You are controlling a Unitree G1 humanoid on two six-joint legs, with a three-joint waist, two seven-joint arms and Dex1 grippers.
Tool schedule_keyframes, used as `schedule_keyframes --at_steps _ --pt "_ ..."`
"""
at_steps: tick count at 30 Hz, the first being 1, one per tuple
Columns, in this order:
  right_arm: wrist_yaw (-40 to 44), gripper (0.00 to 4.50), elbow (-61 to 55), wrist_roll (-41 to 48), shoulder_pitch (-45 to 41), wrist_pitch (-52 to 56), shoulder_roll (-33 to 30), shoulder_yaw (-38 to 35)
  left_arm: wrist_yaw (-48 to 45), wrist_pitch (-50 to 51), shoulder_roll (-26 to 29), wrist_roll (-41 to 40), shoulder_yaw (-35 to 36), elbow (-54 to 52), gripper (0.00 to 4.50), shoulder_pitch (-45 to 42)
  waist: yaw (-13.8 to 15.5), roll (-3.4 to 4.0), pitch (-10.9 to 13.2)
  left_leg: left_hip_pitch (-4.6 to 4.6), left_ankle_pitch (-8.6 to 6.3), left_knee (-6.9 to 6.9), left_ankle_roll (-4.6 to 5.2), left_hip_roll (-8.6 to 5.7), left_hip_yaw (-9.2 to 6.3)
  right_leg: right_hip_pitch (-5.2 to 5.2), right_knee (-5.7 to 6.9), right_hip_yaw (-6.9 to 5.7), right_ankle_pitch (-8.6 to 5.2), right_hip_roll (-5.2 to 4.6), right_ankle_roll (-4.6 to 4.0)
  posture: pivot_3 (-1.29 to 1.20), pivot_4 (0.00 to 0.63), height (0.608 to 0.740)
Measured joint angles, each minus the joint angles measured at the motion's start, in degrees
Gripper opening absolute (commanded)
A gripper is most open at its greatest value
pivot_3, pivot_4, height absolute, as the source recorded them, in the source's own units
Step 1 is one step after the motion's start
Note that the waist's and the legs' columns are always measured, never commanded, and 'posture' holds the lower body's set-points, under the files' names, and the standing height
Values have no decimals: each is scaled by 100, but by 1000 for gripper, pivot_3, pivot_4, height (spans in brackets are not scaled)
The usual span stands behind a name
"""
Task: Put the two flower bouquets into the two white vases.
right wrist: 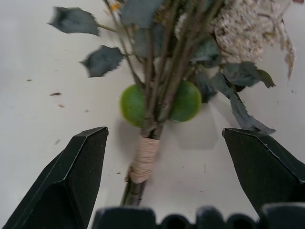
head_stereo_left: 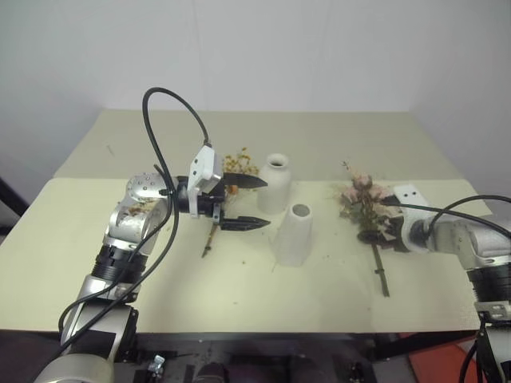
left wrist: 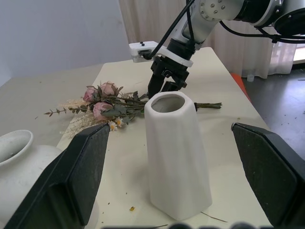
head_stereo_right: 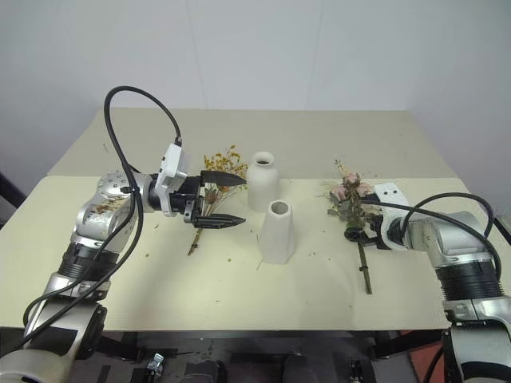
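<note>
A: While both end effectors gape empty, where's the rose bouquet [head_stereo_right: 351, 199]?

B: Flat on the worktop, three o'clock of the cone vase [head_stereo_right: 277, 233]. Brittle, featherlight; I'd pinch its taped stems [right wrist: 143, 162].

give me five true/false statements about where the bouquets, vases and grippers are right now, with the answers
1. Both white vases stand empty. True: the tapered vase and the rounded vase hold no stems.
2. The pink rose bouquet is held up off the table. False: it lies flat on it.
3. The right gripper is open, with the rose bouquet's wrapped stems between its fingers. True.
4. The left gripper is shut on the yellow bouquet. False: it is open and holds nothing, with that bouquet lying on the table below it.
5. The tapered vase has tipped over. False: it stands upright.
</note>
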Motion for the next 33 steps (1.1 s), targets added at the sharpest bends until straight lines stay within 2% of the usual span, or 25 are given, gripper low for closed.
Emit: schedule_keyframes --at_steps 3,10,13,20,24,29,33 --pt "181 3567 140 -138 -90 0 38 70 -4 -19 -6 1 1 0 4500 18 -3 0 0 3 0 0 0 0 0 1 2 0 0 1 0 0 150 740" --pt "404 1058 459 -383 -318 42 203 133 14 -44 -18 2 4 0 4500 70 -6 0 0 3 0 0 0 0 0 2 2 0 0 0 1 0 150 740" --pt "454 218 549 -454 -416 105 228 139 15 -49 -18 2 4 0 4500 96 -5 0 0 4 0 0 0 0 -1 1 4 0 0 1 0 0 150 740" --pt "495 216 645 -609 -452 147 264 158 34 -54 -20 8 3 0 4500 143 -7 0 0 5 0 0 0 0 0 2 4 0 0 1 1 0 150 740" --pt "73 216 393 -835 -386 -79 438 -41 -10 -113 -20 7 4 6 4500 142 -9 1 0 6 0 0 0 0 -1 0 7 1 0 1 1 0 150 740" --pt "-947 216 -273 -1254 -338 -1908 965 -927 -11 -124 -17 4 13 130 4500 140 -20 6 3 2 0 -1 0 0 0 -6 8 1 0 1 1 0 150 740" --pt "-1181 216 -403 -1738 -377 -4387 1232 -1003 -9 -113 23 -111 195 185 4500 147 -27 7 4 3 0 -4 0 1 0 -5 6 1 1 1 2 0 150 740"
